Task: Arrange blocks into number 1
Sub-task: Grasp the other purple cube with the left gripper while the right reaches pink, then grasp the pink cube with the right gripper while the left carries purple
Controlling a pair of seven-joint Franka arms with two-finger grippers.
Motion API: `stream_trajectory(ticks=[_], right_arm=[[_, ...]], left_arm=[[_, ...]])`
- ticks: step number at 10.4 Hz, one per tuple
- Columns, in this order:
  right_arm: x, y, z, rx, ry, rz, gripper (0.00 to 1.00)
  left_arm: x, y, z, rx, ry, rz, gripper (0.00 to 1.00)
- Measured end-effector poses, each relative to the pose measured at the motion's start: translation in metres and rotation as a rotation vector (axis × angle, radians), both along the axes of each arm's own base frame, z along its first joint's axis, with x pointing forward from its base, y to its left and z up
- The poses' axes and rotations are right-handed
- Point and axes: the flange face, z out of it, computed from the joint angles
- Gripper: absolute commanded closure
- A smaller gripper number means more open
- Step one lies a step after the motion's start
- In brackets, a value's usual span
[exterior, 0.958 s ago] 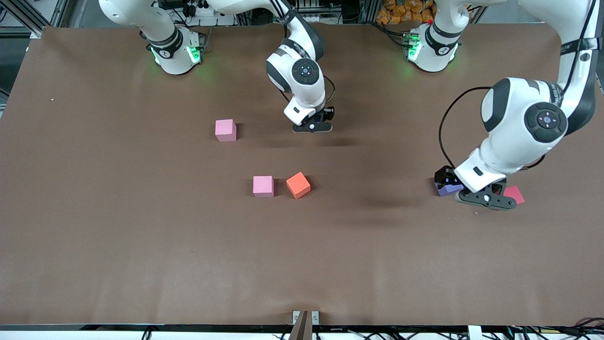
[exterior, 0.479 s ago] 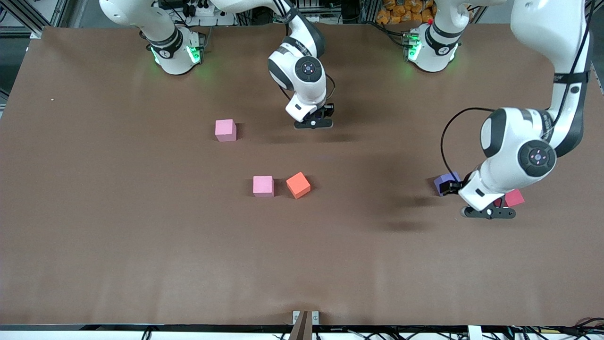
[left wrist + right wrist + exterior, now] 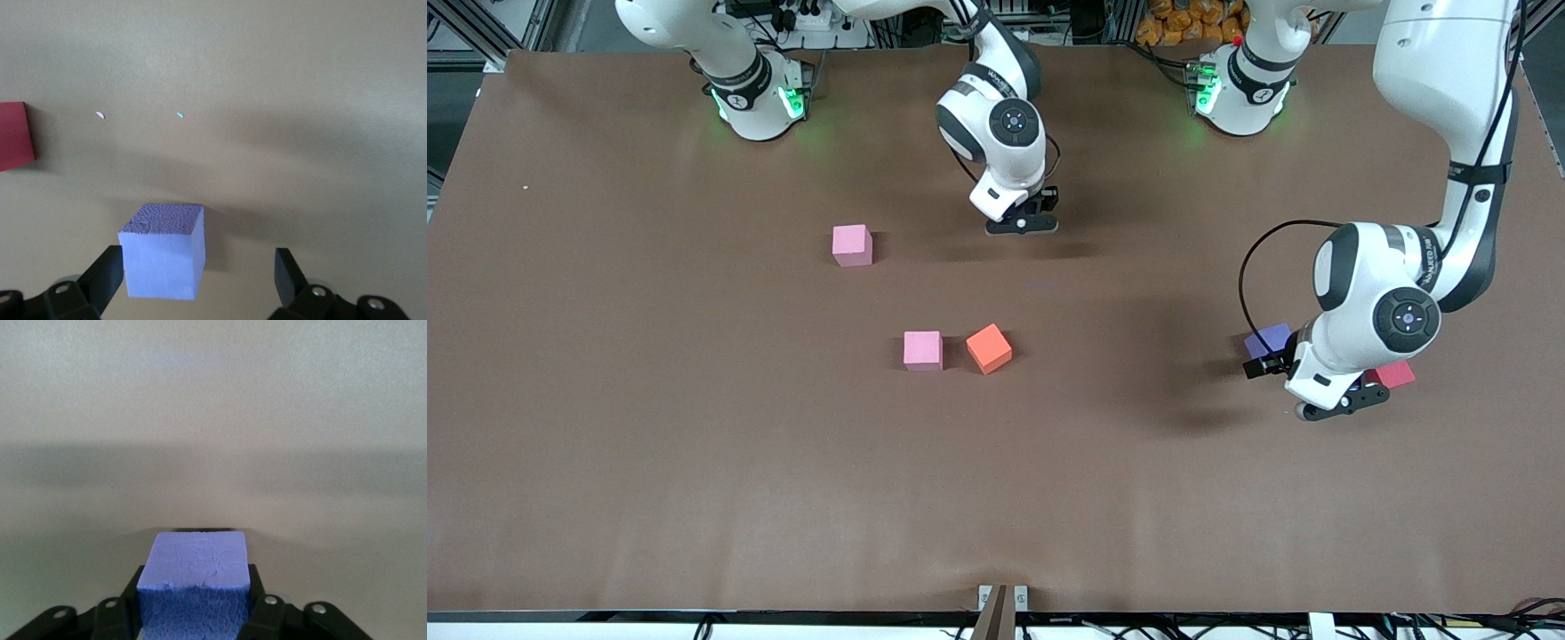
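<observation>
My right gripper [image 3: 1021, 224] hangs over the table's middle, nearer the arm bases, shut on a blue-purple block [image 3: 193, 577]; the hand hides that block in the front view. My left gripper [image 3: 1343, 404] is open at the left arm's end of the table. A purple block [image 3: 163, 253] sits between its fingers, close to one finger [image 3: 107, 273]. The same purple block [image 3: 1267, 340] lies beside the left hand, and a red block [image 3: 1394, 373] peeks out from under it. Two pink blocks [image 3: 852, 244] [image 3: 923, 349] and an orange block [image 3: 989, 348] lie mid-table.
The brown table [image 3: 694, 462] carries only these blocks. Both arm bases [image 3: 756, 89] [image 3: 1236, 89] stand along its farthest edge. A small metal bracket [image 3: 1002, 597] sits at the edge nearest the front camera.
The left hand has swung round and shifted a little, uncovering more of the purple block. The right gripper has drifted slightly toward the bases with its block.
</observation>
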Motion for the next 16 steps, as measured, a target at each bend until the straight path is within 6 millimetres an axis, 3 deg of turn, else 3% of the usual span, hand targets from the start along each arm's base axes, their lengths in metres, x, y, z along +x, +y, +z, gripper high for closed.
stream_trajectory(ticks=[3,5,7,8,10,12,13,16], right_arm=[[0.001,0.001,0.004,0.008,-0.006,0.0,0.0],[0.016,-0.002,0.026,0.038,-0.028,-0.022,0.0],[0.065,-0.032,0.062,0.07,-0.055,-0.096,0.0],[0.101,-0.061,0.075,0.06,-0.077,-0.112,0.0],[0.17,-0.132,0.083,0.031,-0.119,-0.121,0.0],[0.219,-0.192,0.079,0.027,-0.133,-0.124,0.0],[0.235,-0.209,0.073,0.029,-0.145,-0.127,0.0],[0.247,-0.198,0.044,0.051,-0.211,-0.119,0.0]], left_arm=[[-0.011,0.012,-0.034,0.007,0.006,0.014,0.0],[-0.019,0.014,-0.043,0.01,0.024,0.015,0.0],[-0.024,0.015,-0.048,0.011,0.037,0.016,0.0],[-0.026,0.015,-0.05,0.012,0.041,0.016,0.0],[-0.03,0.018,-0.051,0.043,0.047,-0.017,0.0],[-0.036,0.021,-0.051,0.056,0.053,-0.026,0.0],[-0.038,0.022,-0.051,0.056,0.056,-0.025,0.0],[-0.041,0.023,-0.053,0.056,0.06,-0.025,0.0]])
